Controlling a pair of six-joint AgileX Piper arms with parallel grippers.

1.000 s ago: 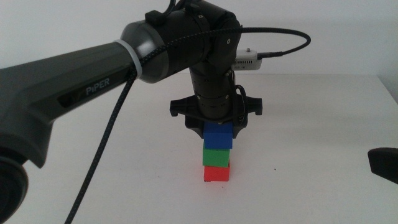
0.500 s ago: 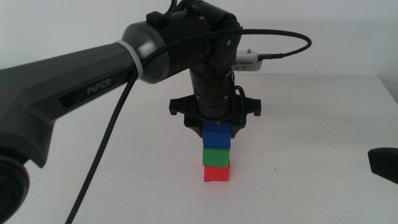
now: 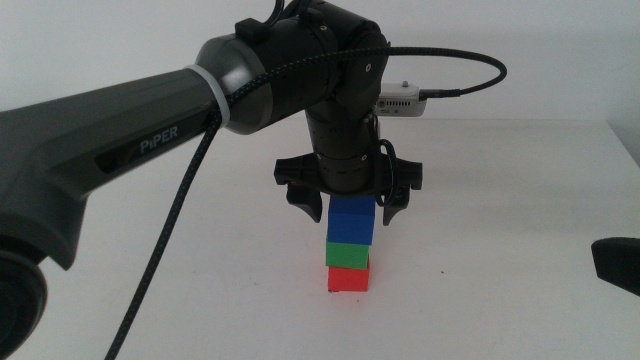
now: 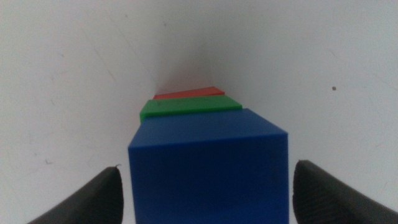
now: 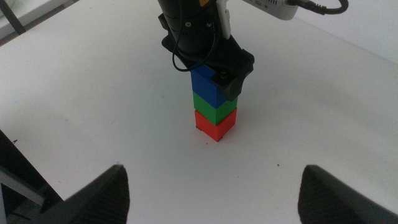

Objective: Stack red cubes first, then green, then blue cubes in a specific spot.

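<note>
The blue cube [image 3: 351, 220] tops the green cube [image 3: 349, 253] and red cube [image 3: 348, 278] at the middle view's centre, between the left gripper's [image 3: 349, 208] spread jaws, neither touching it. The spot beneath is hidden. Half a second ago the jaws sat closer in. The right gripper [image 3: 616, 262], spread, waits at the right edge.

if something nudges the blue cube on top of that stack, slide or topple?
Likely slides first: the blue cube is flat-faced and matte, resting flat on the green cube. A harder push probably tips the stack, since the red cube beneath looks slightly smaller. The left gripper is open around it, so contact is plausible.
</note>
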